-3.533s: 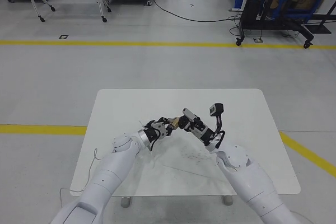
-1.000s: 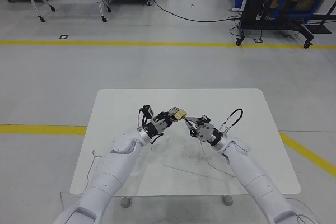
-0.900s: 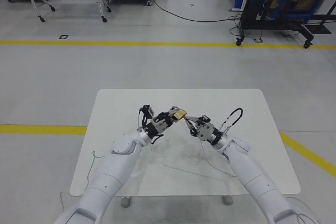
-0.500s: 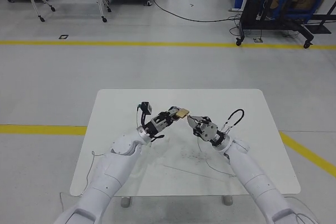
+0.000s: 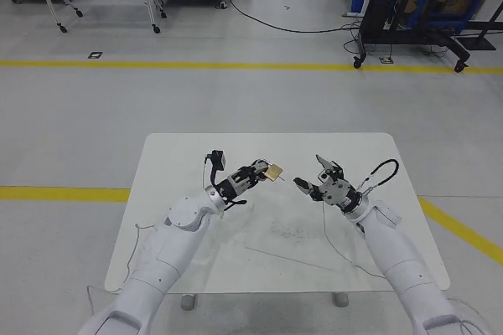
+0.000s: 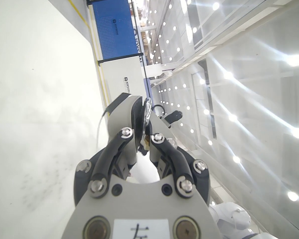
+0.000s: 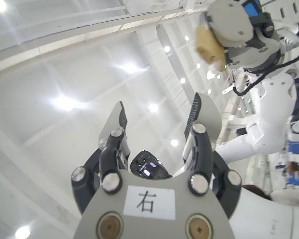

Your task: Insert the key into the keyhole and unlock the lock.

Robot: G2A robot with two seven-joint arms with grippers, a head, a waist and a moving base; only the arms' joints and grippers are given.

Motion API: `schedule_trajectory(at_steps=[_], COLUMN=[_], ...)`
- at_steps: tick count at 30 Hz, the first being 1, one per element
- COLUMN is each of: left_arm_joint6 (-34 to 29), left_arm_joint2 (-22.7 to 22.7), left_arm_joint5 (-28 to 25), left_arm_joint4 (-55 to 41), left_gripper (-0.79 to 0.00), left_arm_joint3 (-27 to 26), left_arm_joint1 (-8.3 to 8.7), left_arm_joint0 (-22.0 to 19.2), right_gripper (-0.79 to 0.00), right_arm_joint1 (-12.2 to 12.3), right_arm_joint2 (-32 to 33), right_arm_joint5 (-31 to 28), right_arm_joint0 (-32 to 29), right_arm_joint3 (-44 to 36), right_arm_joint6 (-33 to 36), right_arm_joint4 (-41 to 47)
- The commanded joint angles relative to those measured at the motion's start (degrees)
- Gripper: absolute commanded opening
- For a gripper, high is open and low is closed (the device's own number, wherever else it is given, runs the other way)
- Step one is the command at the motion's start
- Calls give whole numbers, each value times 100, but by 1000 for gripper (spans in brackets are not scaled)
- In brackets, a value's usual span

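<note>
Fingers [image 6: 119,118] of the left gripper [image 6: 142,109] cover much of the lock [image 5: 273,172]; the key cannot be told.

Bright even overhead light, streaked glare from ceiling lamps [image 6: 296,59], wrist views bent at edges

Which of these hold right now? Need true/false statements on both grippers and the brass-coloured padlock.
1. The left gripper is shut on the brass-coloured metal padlock. True.
2. The right gripper grips the padlock too. False: it is open, empty and apart from the padlock.
3. The padlock lies on the white rectangular table. False: the left gripper holds it up off the tabletop.
4. A gap separates the two grippers. True.
</note>
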Motion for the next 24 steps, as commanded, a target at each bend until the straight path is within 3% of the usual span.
schedule_trajectory(at_steps=[1,5,10,19,20,21,22,24], left_arm_joint6=[-63,-305,-698,-846,-861,-883,-913,-951], left_arm_joint2=[109,370,755,1273,1276,1258,1218,1119], left_arm_joint5=[299,862,1390,1825,1870,1883,1901,1930], left_arm_joint4=[509,1153,1782,2804,2827,2811,2742,2652], left_gripper=[-785,-785,-785,-785,-419,-117,0,0], left_arm_joint3=[-123,-381,-448,-203,-211,-226,-245,-306], left_arm_joint1=[24,44,34,-14,-12,-7,0,26], left_arm_joint0=[-28,-37,-114,-397,-401,-401,-388,-359], right_gripper=[0,0,0,0,0,0,0,0], right_arm_joint1=[168,413,413,413,413,413,413,413], right_arm_joint2=[693,1788,1788,1788,1788,1788,1788,1788], right_arm_joint5=[-142,-363,-363,-363,-363,-363,-363,-363], right_arm_joint0=[-219,-716,-716,-716,-716,-716,-716,-716], right_arm_joint3=[-241,-787,-787,-787,-787,-787,-787,-787], right_arm_joint6=[-180,-709,-709,-709,-709,-709,-709,-709], right_arm_joint4=[-114,-334,-334,-334,-334,-334,-334,-334])
